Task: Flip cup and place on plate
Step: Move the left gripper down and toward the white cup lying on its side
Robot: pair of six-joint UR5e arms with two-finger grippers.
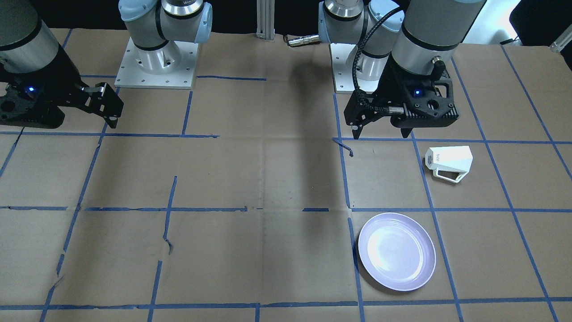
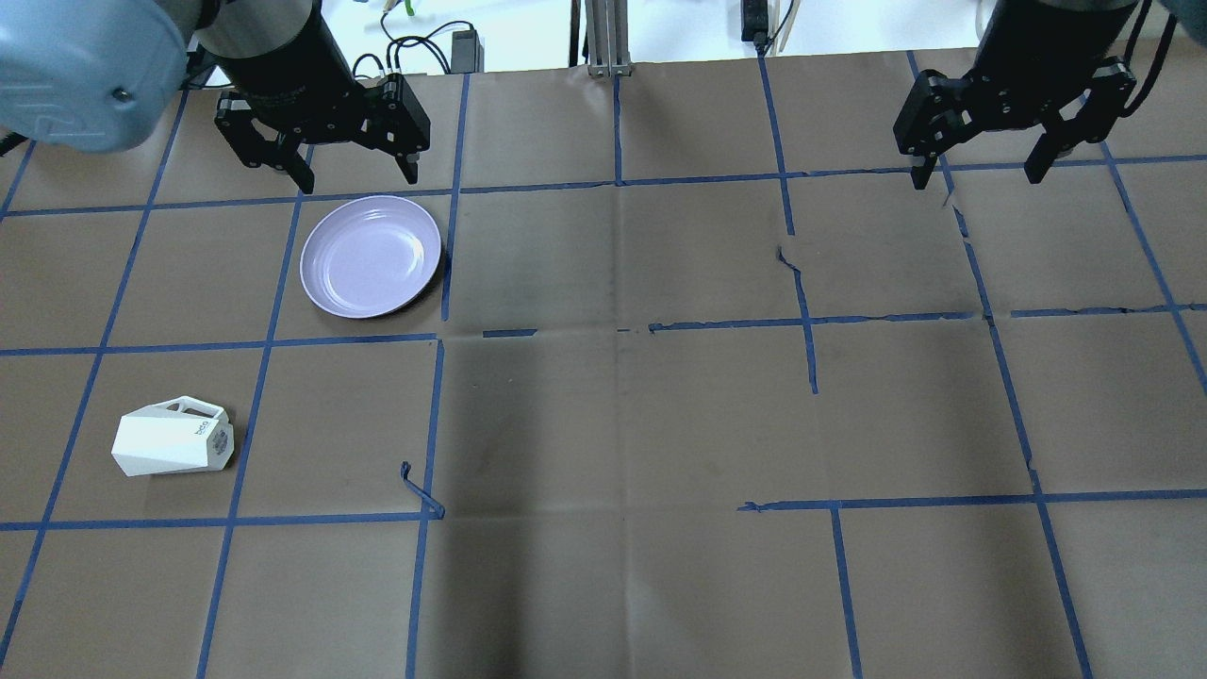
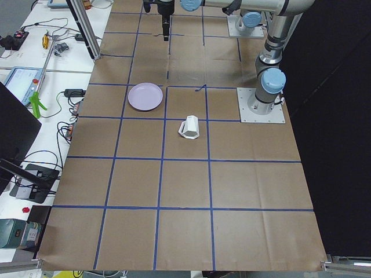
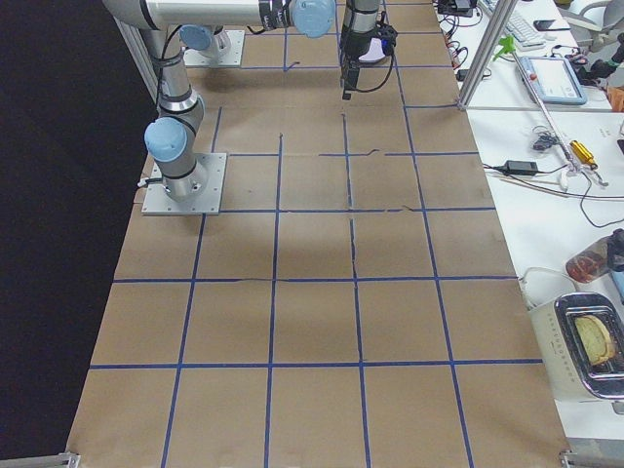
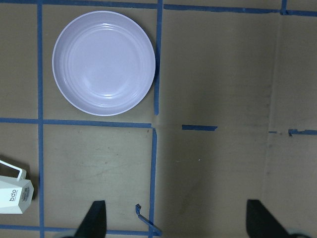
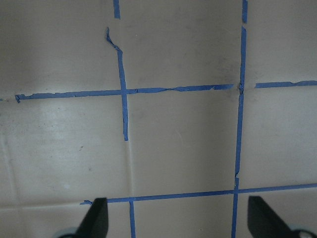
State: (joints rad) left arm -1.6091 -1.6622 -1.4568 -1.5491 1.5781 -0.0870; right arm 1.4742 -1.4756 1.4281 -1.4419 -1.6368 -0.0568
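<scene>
The white faceted cup lies on its side on the brown paper, handle flat on the table, logo base facing the table's middle. It also shows in the overhead view and at the left wrist view's left edge. The lavender plate sits empty about one grid square away. My left gripper is open and empty, hovering high near the plate's far side. My right gripper is open and empty, far off on the other side.
Brown paper with a blue tape grid covers the table. A curl of loose tape sticks up between the cup and the table's middle. The arm bases stand at the robot's edge. Benches with cables and tools flank the operators' side.
</scene>
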